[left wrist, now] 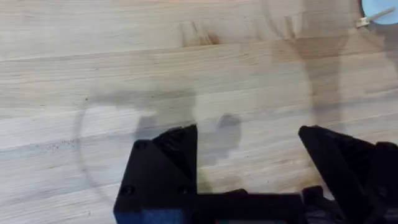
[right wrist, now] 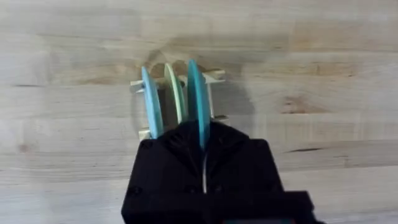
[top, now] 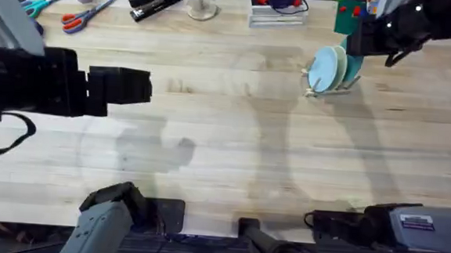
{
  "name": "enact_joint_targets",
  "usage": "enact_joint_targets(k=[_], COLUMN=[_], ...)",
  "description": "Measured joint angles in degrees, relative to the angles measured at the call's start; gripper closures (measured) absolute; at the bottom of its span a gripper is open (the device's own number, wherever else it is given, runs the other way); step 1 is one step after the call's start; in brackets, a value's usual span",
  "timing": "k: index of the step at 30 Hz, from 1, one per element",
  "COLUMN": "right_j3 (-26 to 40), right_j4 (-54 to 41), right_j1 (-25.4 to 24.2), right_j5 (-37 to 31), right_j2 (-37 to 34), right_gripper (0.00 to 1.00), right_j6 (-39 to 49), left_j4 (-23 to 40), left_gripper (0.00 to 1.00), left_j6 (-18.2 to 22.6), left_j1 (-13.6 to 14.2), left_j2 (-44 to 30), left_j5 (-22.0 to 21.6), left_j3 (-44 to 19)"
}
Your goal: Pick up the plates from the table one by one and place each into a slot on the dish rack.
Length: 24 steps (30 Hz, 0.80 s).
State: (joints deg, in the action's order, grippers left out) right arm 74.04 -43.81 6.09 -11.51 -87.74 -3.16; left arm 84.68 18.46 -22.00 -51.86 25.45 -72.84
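Note:
The dish rack [top: 322, 91] stands on the table [top: 232, 143] at the far right, and its wooden dowels [right wrist: 214, 76] hold three plates on edge. A paler light-blue plate [right wrist: 151, 102] is in one outer slot, the cream plate [right wrist: 176, 93] in the middle, and the turquoise plate [right wrist: 198, 99] in the other outer slot. My right gripper [right wrist: 203, 142] is over the rack, shut on the turquoise plate's rim [top: 352, 65]. My left gripper [left wrist: 249, 149] hovers over bare wood at the left [top: 134, 85], open with nothing between its fingers.
Along the far edge lie scissors [top: 87, 12], a black stapler [top: 155, 0], a clear plastic organiser [top: 278, 8] and a green box [top: 346, 16]. A corner of the rack [left wrist: 367, 22] shows in the left wrist view.

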Motion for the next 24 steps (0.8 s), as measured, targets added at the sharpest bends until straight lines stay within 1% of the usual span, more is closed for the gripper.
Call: enact_joint_targets(k=[6,14,18,24], right_j3=[0.0,0.0,0.0,0.0], right_j4=[-0.23,-0.26,-0.28,-0.39], right_j1=[0.0,-0.02,-0.02,-0.02], right_j5=[-0.01,0.0,0.0,0.0], right_j2=[-1.53,-1.52,-1.51,-1.53], right_gripper=[0.971,0.968,0.923,0.904], right_j6=[0.0,0.0,0.0,0.0], left_j4=[0.0,0.0,0.0,0.0], left_gripper=[0.008,0.008,0.008,0.008], left_j6=[0.02,0.0,0.0,0.0], left_j1=[0.0,0.0,0.0,0.0], left_j2=[0.0,0.0,0.0,0.0], left_j5=[0.0,0.0,0.0,0.0], left_j3=[0.0,0.0,0.0,0.0])
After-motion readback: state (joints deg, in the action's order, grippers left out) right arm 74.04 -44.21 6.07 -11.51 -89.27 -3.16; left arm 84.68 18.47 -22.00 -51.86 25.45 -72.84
